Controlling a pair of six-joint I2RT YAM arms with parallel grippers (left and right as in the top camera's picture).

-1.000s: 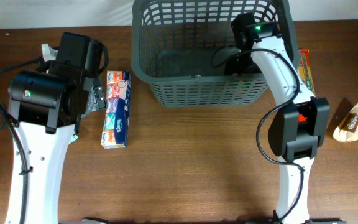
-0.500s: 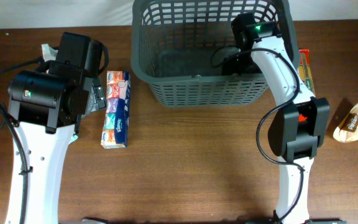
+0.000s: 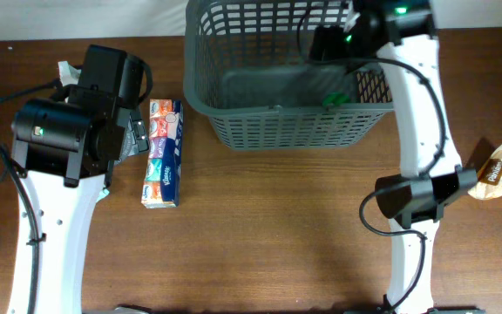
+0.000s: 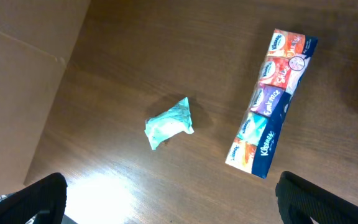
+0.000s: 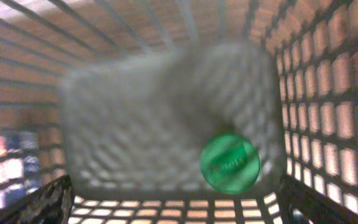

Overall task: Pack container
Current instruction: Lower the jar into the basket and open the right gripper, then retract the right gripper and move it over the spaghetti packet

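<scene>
The dark grey lattice container [image 3: 277, 118] stands at the back middle of the table. A round green item [image 3: 336, 98] lies on its floor near the right wall, and it shows blurred in the right wrist view [image 5: 230, 162]. My right gripper [image 3: 322, 44] hangs open and empty above the container's inside [image 5: 166, 106], with its fingertips [image 5: 179, 208] at the frame's lower corners. My left gripper [image 4: 169, 205] is open and empty above the table at the left. A colourful tissue multipack [image 3: 164, 153] lies beside it, also seen in the left wrist view [image 4: 271, 102].
A crumpled teal wrapper [image 4: 168, 122] lies on the table left of the tissue pack. A brown snack bag [image 3: 499, 174] sits at the right edge. The left table edge [image 4: 61, 59] is near the left arm.
My right gripper has risen out of the container and moved towards its back. The green item now lies uncovered on the container's floor. The left arm has not moved.
</scene>
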